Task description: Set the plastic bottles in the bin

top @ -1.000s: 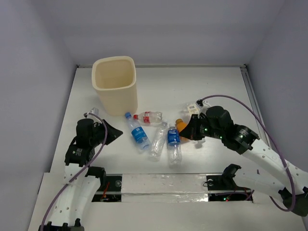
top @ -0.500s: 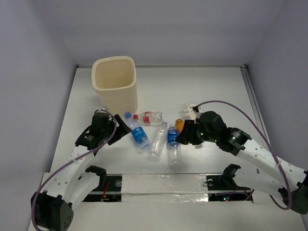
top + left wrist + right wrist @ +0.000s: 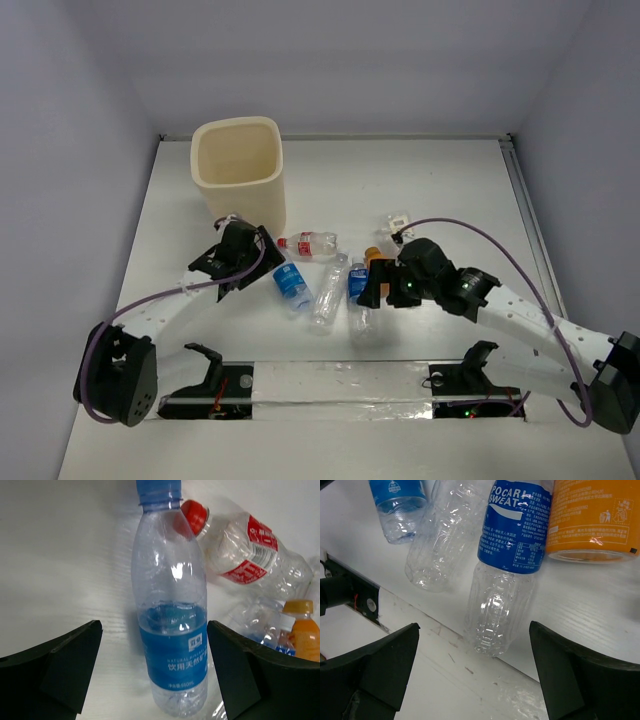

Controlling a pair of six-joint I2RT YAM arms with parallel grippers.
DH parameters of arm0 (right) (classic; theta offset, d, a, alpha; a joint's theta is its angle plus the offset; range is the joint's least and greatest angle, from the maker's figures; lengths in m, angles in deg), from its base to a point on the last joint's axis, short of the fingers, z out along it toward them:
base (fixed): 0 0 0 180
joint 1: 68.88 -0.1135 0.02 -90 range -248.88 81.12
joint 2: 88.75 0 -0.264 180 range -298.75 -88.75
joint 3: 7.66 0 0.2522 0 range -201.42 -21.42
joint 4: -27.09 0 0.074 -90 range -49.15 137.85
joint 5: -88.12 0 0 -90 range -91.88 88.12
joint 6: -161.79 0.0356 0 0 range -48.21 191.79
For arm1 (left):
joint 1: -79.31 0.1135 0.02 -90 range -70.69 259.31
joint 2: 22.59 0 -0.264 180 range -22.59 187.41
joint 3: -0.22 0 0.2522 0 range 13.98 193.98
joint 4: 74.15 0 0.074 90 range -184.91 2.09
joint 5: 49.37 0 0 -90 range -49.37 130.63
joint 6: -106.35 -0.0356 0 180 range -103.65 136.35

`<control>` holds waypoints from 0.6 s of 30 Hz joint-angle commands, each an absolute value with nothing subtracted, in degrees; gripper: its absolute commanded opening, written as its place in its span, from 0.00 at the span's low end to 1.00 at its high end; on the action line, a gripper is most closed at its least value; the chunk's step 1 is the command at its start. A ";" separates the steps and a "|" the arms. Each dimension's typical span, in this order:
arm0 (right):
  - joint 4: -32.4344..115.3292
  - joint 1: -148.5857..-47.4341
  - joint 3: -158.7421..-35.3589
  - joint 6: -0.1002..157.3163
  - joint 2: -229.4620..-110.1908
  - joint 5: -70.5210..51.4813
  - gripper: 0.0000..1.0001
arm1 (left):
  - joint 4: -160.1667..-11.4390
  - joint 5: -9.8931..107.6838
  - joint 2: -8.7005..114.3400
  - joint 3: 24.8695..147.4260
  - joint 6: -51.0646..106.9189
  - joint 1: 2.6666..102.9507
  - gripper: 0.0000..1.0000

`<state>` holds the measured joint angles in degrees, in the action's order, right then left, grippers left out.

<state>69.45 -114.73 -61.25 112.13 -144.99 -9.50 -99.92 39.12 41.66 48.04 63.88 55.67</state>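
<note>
Several plastic bottles lie in a cluster on the white table. A blue-labelled bottle lies lengthwise between the fingers of my open left gripper, untouched, its cap pointing away. Beyond it lie a red-labelled bottle and an orange bottle. My right gripper is open over the clear base of a Pocari Sweat bottle, beside an unlabelled clear bottle and the orange bottle. The cream bin stands upright at the back left, behind my left gripper.
A small white object lies behind the right gripper. A metallic strip runs along the table's front edge by the arm bases. Grey walls enclose the table on three sides.
Both grippers have gone from shut to wide open. The left arm swung right and forward to the blue-labelled bottle; the right arm moved down over the Pocari bottle.
</note>
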 commanded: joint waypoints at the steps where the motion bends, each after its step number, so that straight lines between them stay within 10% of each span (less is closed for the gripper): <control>1: 63.97 -115.20 -61.06 111.87 -146.22 -8.21 0.97 | -94.86 35.36 44.12 50.19 64.07 55.49 0.84; 11: 60.10 -115.20 -62.90 111.43 -155.36 -2.59 1.00 | -88.35 36.59 50.80 48.96 64.34 55.49 0.82; 18: 60.54 -115.20 -65.10 111.43 -160.99 1.90 0.98 | -88.35 35.89 52.56 47.38 63.63 55.49 0.54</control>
<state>63.11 -114.73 -62.06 112.09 -159.90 -1.61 -89.51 37.10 52.77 48.20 64.23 55.67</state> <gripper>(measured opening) 0.982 0.575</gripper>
